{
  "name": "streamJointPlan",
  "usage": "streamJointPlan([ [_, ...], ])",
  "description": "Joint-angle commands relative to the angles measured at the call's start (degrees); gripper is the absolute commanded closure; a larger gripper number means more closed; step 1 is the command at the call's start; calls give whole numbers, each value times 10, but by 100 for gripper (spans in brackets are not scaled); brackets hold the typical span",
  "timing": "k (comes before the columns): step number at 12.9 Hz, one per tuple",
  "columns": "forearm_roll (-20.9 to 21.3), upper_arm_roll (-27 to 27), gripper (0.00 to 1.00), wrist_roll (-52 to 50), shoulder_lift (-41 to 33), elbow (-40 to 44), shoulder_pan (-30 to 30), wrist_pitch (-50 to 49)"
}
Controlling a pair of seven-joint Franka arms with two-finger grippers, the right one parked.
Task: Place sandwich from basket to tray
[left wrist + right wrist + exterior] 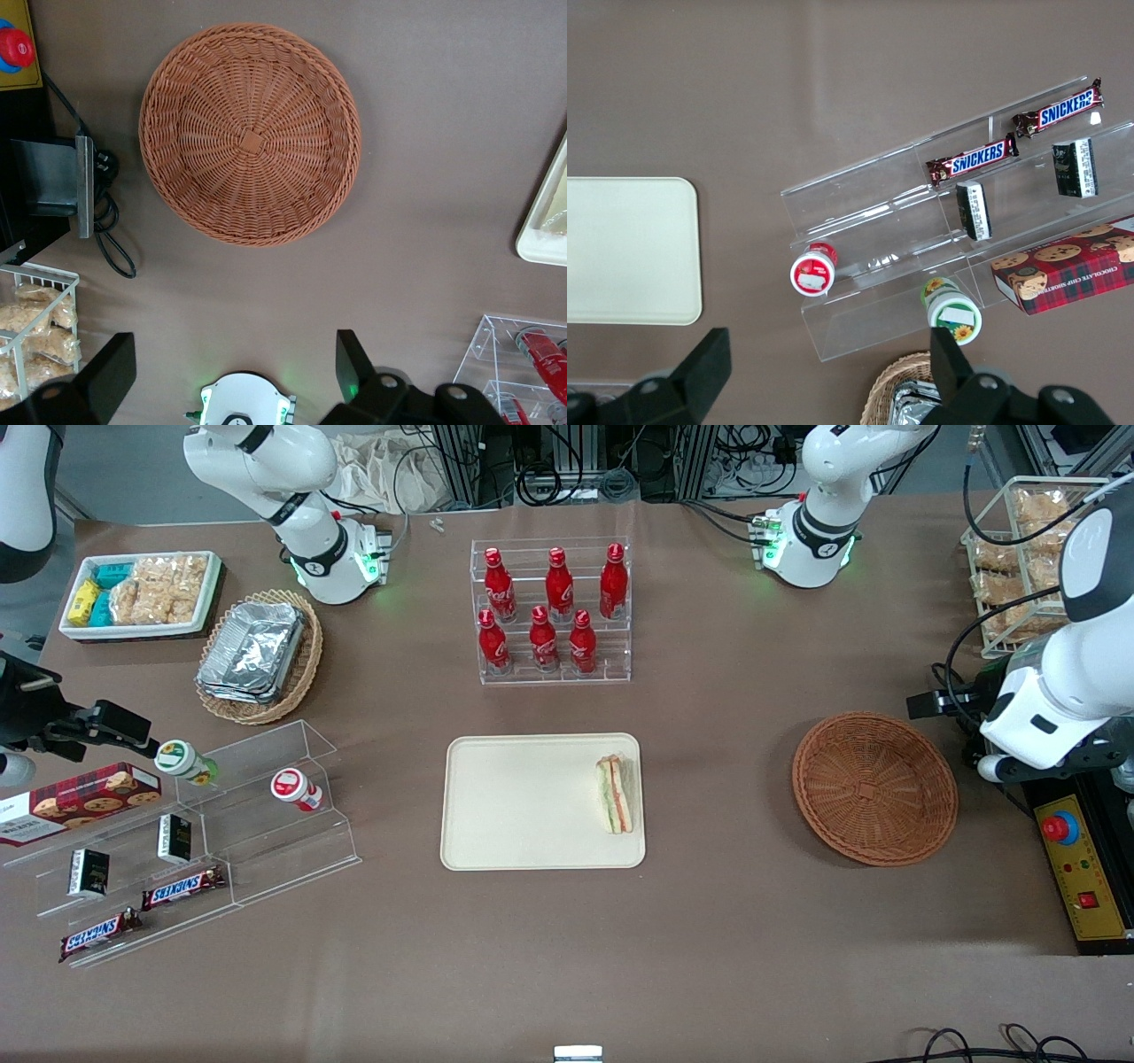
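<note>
Sandwich [615, 794] is on the tray [523, 806], lying along the tray's short edge at the working arm's end, just inside the rim. Tray sits mid-table, nearer the front camera than the cola bottle rack [551, 611]. Basket [874, 787] has nothing in it and sits well apart from the tray, toward the working arm's end of the table. Left gripper [235, 372] hangs above the table beside the basket, jaws released and spread wide, holding nothing.
</note>
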Motion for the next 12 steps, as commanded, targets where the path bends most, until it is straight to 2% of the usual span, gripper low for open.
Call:
streamJointPlan([
  [1, 5, 0, 0, 11, -5, 16, 0, -10],
  [4, 22, 18, 0, 42, -9, 18, 0, -4],
  [6, 9, 74, 0, 73, -24, 16, -30, 0],
  [8, -27, 199, 0, 104, -42, 14, -122, 8],
  [11, -67, 410, 0, 147, -56, 5, -294, 19],
  [12, -78, 446, 0, 147, -57, 3, -323, 26],
])
